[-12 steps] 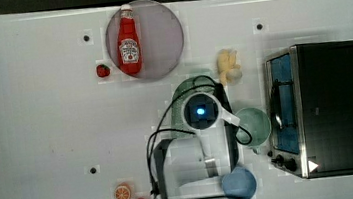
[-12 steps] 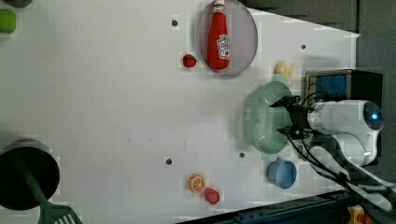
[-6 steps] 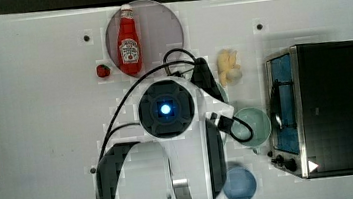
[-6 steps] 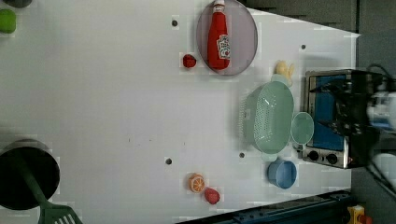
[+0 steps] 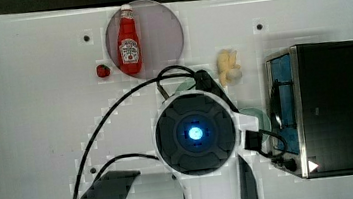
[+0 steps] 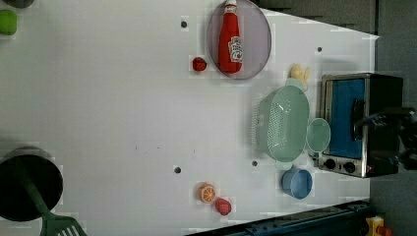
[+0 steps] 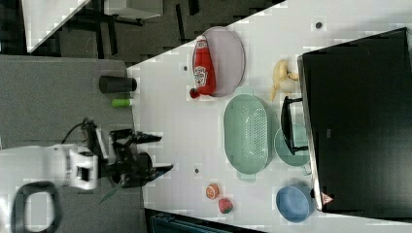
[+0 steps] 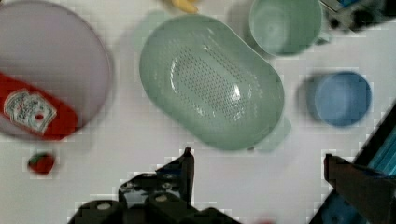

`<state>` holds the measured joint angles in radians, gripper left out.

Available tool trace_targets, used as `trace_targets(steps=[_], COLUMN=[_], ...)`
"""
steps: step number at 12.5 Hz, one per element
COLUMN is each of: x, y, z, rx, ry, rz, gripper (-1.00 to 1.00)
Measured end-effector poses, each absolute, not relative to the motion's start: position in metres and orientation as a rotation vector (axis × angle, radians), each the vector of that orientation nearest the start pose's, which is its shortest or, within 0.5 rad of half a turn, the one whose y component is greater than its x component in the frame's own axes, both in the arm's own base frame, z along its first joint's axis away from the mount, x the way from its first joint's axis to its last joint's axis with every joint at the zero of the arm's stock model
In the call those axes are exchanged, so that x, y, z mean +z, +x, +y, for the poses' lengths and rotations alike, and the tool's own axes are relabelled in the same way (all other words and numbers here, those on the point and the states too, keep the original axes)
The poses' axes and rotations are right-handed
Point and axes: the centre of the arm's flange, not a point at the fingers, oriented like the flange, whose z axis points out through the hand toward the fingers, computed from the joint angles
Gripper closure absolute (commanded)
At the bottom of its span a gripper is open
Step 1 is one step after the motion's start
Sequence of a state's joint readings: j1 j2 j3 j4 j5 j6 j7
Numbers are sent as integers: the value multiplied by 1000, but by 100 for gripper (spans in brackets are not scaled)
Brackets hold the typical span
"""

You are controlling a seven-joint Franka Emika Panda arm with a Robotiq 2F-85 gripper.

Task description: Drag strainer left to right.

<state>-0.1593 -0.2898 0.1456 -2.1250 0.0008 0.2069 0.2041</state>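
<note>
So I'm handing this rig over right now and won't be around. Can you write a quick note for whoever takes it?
Gripper: open, holding nothing, raised clear above the table.
Strainer: resting upright on the table, free of the arm. In the left view it lies between the plate with the ketchup bottle and the blue bowl, right beside the small green bowl in front of the toaster oven.
Done: the strainer looks dragged and released.
Left: probably nothing; check the placement.
</note>
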Motion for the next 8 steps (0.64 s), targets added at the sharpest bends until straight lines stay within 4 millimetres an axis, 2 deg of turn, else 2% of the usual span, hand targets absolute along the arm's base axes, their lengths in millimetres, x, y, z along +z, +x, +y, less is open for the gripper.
trace_targets(steps=[4, 6, 8], x=[601, 618, 620], y=[442, 440, 444], z=[-7, -9, -6], rx=[-10, -37, -20], ry=[-2812, -2784, -2786], rz=[1487, 1479, 1452], gripper=[-100, -100, -100])
